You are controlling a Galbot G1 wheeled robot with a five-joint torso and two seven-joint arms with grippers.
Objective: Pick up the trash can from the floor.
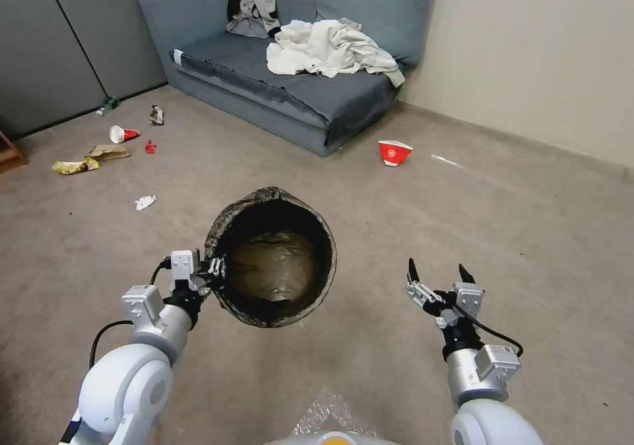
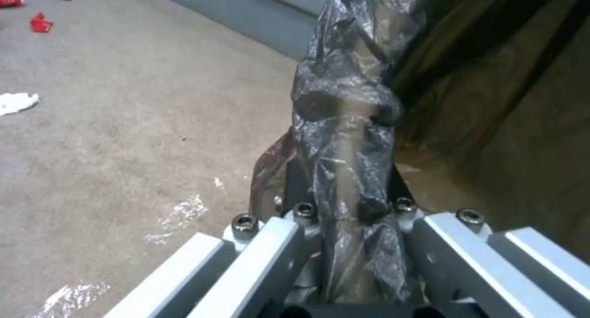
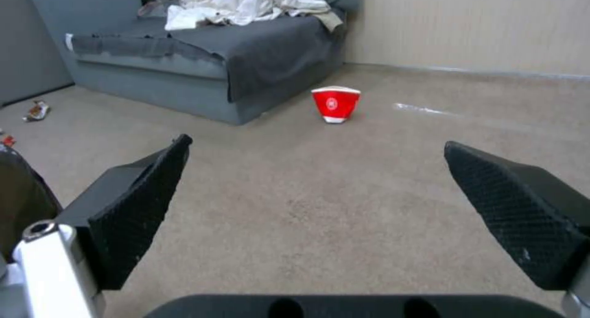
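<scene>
One pincer [image 2: 344,216] clamped on trash can [image 1: 271,257] rim.

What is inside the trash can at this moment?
Inside the trash can the head view shows just the crumpled brownish bag liner; no litter on it. The left claw is clamped on its rim. The bin's white wall is covered by the bag.

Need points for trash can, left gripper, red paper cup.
trash can [image 1: 274,197], head view: far rim, bag folded over it.
left gripper [image 1: 214,268], head view: fingertips clamped on the can's rim.
red paper cup [image 3: 335,103], right wrist view: its red side wall.
</scene>
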